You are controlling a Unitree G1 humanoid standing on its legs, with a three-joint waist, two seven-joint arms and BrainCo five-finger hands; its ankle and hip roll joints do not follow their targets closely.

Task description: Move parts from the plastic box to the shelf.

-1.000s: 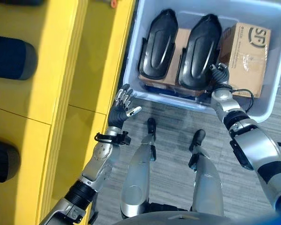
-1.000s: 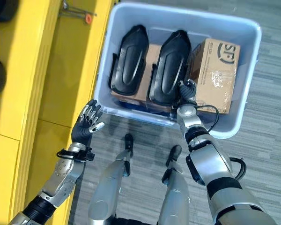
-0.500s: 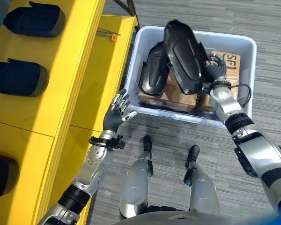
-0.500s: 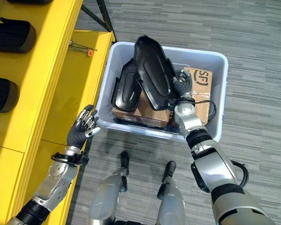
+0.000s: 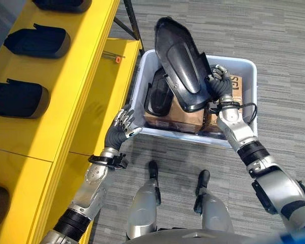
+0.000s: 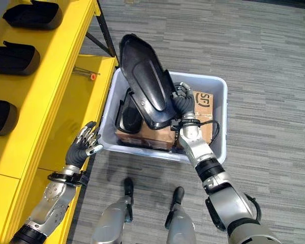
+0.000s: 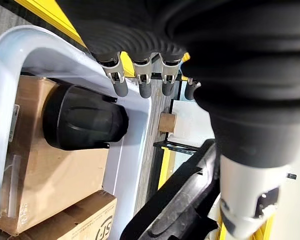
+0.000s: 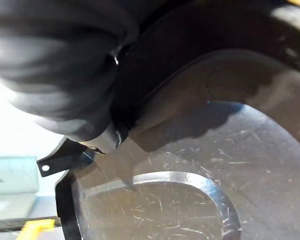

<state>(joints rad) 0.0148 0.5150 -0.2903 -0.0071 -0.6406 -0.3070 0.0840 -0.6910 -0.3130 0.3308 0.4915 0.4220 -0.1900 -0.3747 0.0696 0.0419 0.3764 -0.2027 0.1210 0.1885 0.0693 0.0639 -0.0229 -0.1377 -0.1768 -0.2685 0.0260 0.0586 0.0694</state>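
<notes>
- Right hand [image 5: 219, 86]: fingers curled round the near, lower edge of a long black moulded part [image 5: 182, 65], which is held clear above the plastic box [image 5: 246, 66].
- Held part: its long axis runs on a slant, with the narrower rounded end pointing up and away toward the shelf side and the broader end low beside the hand; its smooth outer shell faces the head camera.
- Plastic box: pale blue-grey, standing on the grey floor just beside the yellow shelf [image 5: 66, 66]; a second black part [image 5: 157, 94] lies inside it, long axis running from the near wall to the far wall, resting on brown cardboard cartons [image 6: 203, 104].
- Left hand [image 5: 120, 130]: raised near the box's near corner, fingers straight and slightly spread, holding nothing and touching nothing.
- Yellow shelf: several dark parts [image 5: 38, 41] sit in a row on its upper level, well apart from the box; a small orange-tipped tool [image 5: 112, 57] lies on its lower level.
</notes>
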